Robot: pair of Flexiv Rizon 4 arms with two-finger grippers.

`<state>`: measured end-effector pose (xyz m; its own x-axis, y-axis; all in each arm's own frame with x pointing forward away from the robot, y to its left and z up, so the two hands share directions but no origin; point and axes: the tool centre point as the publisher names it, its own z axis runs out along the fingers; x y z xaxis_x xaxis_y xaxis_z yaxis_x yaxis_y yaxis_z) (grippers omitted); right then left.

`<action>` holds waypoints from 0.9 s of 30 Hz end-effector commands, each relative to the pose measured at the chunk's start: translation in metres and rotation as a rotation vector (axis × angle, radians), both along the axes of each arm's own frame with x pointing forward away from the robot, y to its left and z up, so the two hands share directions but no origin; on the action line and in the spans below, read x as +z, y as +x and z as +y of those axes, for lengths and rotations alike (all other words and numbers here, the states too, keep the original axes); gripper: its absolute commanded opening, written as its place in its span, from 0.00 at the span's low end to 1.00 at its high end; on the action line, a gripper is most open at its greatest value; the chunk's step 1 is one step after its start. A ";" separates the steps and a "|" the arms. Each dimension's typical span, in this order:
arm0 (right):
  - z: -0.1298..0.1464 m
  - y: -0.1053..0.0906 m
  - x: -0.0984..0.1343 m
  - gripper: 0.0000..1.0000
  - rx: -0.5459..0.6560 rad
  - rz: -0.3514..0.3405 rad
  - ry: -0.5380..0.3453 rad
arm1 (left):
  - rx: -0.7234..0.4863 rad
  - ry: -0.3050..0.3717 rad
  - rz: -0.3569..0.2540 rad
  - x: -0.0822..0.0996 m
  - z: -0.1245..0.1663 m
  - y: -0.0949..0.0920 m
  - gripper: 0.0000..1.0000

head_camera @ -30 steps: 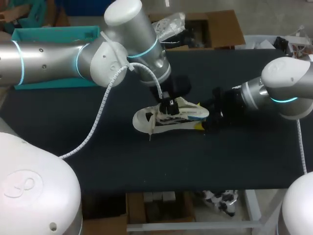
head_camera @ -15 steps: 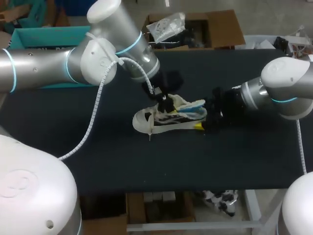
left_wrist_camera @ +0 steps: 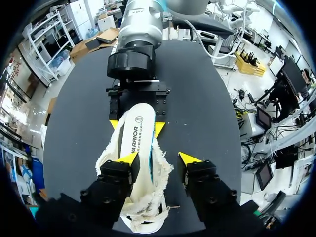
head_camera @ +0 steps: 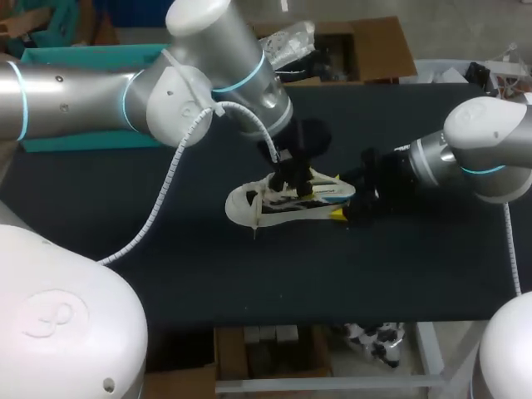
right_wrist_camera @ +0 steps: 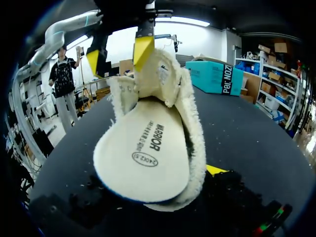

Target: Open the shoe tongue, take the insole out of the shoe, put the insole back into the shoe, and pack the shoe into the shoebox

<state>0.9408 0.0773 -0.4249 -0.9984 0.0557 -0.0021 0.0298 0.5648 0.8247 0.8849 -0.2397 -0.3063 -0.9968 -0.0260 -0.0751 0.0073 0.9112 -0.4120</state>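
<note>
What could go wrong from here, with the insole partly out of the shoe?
The insole sticks out over the heel towards the right gripper, so it could catch or buckle there. The left gripper is open with one fingertip at the shoe collar, so it may nudge it sideways.

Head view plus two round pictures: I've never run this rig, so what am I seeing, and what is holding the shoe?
The head view looks down from above on a black table. Two robot arms come in from the sides, each ending in a two-fingered hand with yellow tips. Each round picture comes from a camera on one arm's wrist. A pale shoe lies on the table, its insole sticking out at the heel. The right hand appears to clamp the heel end. The left hand is open over the shoe's middle.
</note>
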 end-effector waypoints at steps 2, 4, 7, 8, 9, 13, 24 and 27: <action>0.000 0.002 -0.004 0.00 0.001 0.001 0.002 | 0.003 0.059 -0.062 0.003 -0.021 -0.012 0.49; 0.000 0.002 -0.004 0.00 0.001 0.001 0.002 | -0.004 0.078 -0.076 -0.001 -0.028 -0.013 0.49; 0.000 0.002 -0.004 0.00 0.001 0.001 0.002 | 0.002 0.110 -0.098 -0.010 -0.037 -0.012 0.49; 0.000 0.002 -0.004 0.00 0.001 0.001 0.002 | 0.004 0.122 -0.105 -0.014 -0.040 -0.011 0.49; 0.000 0.002 -0.004 0.00 0.001 0.001 0.002 | 0.002 0.126 -0.106 -0.016 -0.041 -0.011 0.48; 0.000 0.002 -0.004 0.00 0.001 0.001 0.002 | 0.017 0.146 -0.122 -0.026 -0.046 -0.005 0.47; 0.000 0.002 -0.004 0.00 0.001 0.001 0.002 | 0.013 0.165 -0.192 -0.042 -0.054 0.003 0.46; 0.000 0.002 -0.004 0.00 0.001 0.001 0.002 | 0.020 0.171 -0.219 -0.048 -0.055 0.002 0.46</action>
<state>0.9408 0.0774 -0.4249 -0.9985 0.0556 -0.0020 0.0298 0.5648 0.8247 0.8910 -0.2895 -0.3473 -0.9628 -0.0034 -0.2701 0.0666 0.9660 -0.2496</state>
